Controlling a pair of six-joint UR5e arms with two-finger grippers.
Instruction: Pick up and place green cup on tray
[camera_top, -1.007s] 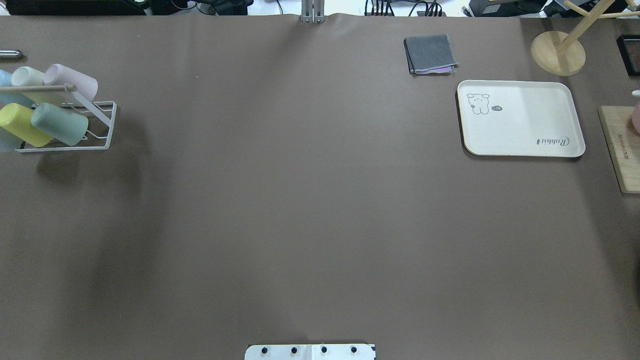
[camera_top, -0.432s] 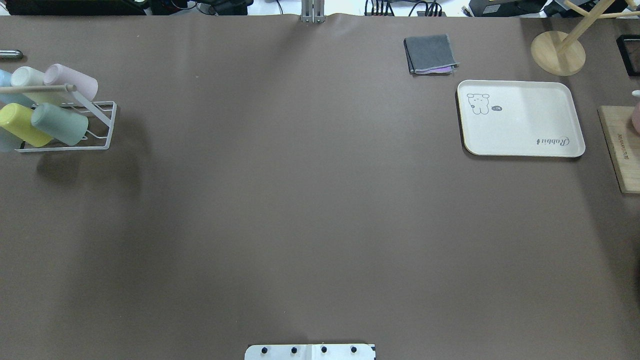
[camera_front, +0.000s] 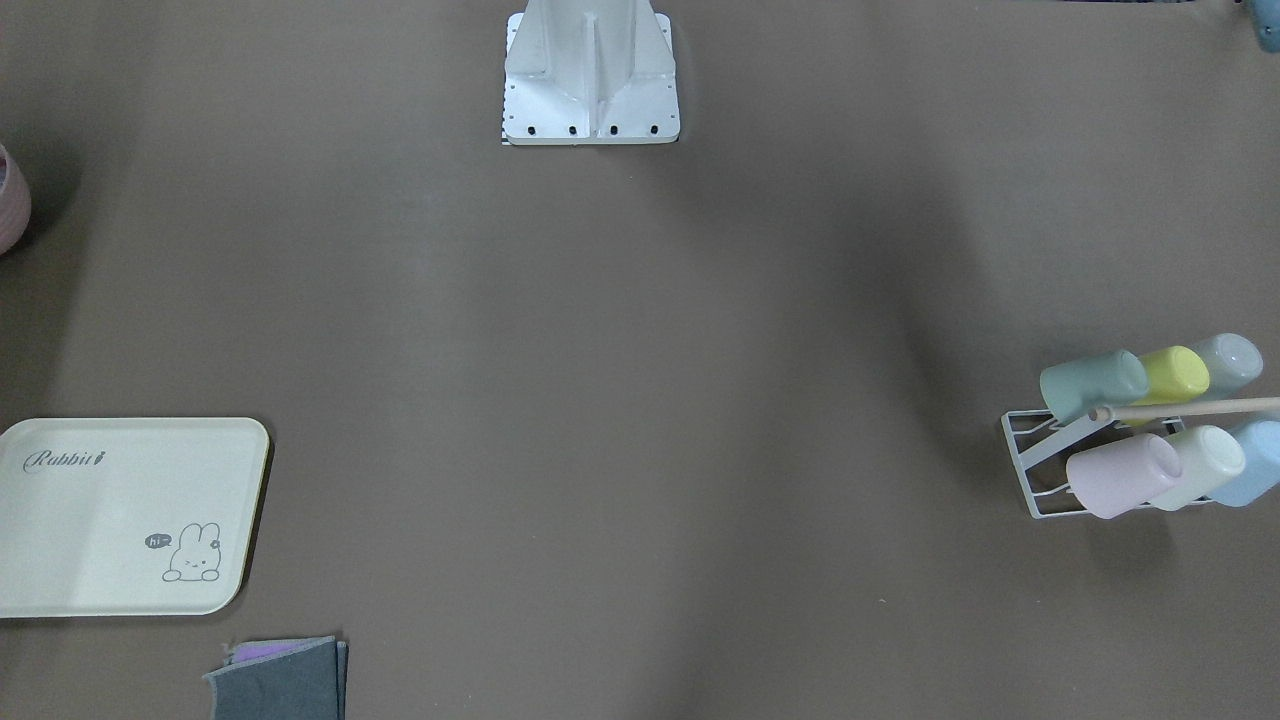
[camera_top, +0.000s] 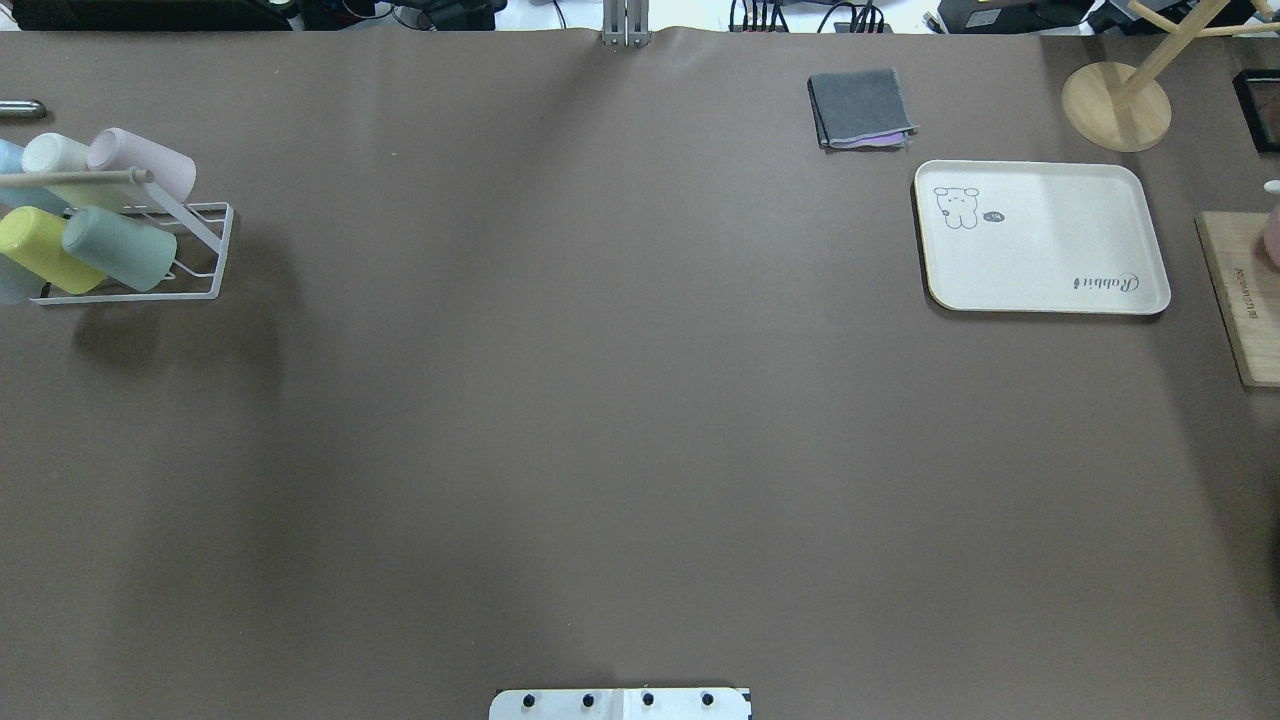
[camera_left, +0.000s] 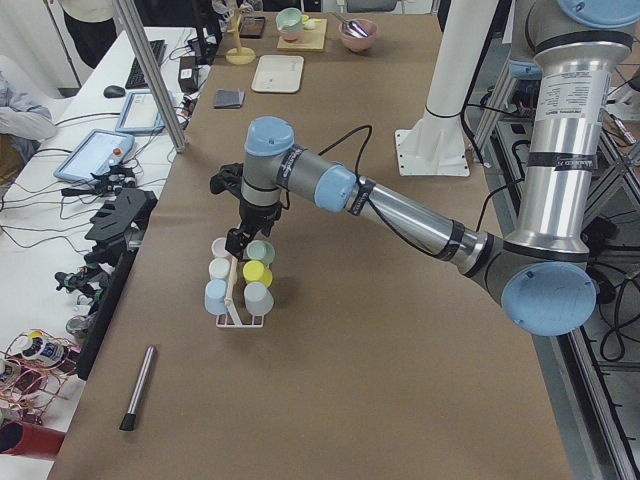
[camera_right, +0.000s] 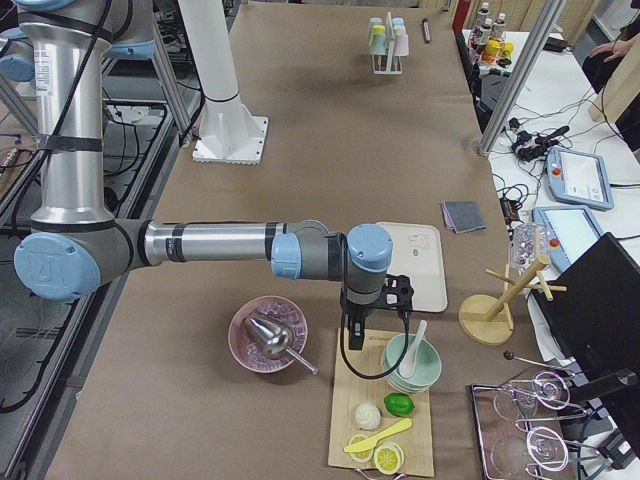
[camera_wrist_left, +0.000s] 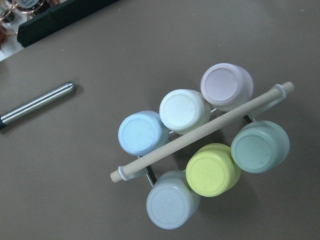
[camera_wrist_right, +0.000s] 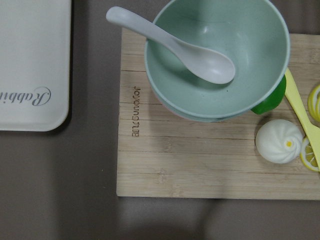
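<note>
The green cup (camera_top: 120, 248) lies tilted on a white wire rack (camera_top: 224, 250) at the table's left end, beside a yellow cup (camera_top: 38, 250). It also shows in the front view (camera_front: 1093, 383) and the left wrist view (camera_wrist_left: 260, 146). The tray (camera_top: 1040, 237) lies flat at the far right with nothing on it. My left gripper (camera_left: 238, 240) hangs just above the rack; I cannot tell if it is open or shut. My right gripper (camera_right: 351, 338) hangs over a wooden board beside the tray (camera_right: 420, 262); I cannot tell its state either.
The rack also holds pink (camera_wrist_left: 226, 86), cream (camera_wrist_left: 184, 111), blue (camera_wrist_left: 142, 133) and grey-blue (camera_wrist_left: 171, 206) cups under a wooden dowel (camera_wrist_left: 200, 132). A metal pen (camera_wrist_left: 37, 102) lies near. A wooden board (camera_wrist_right: 200, 160) carries a green bowl (camera_wrist_right: 250, 75) with a spoon. A folded grey cloth (camera_top: 860, 108) lies beyond the tray.
</note>
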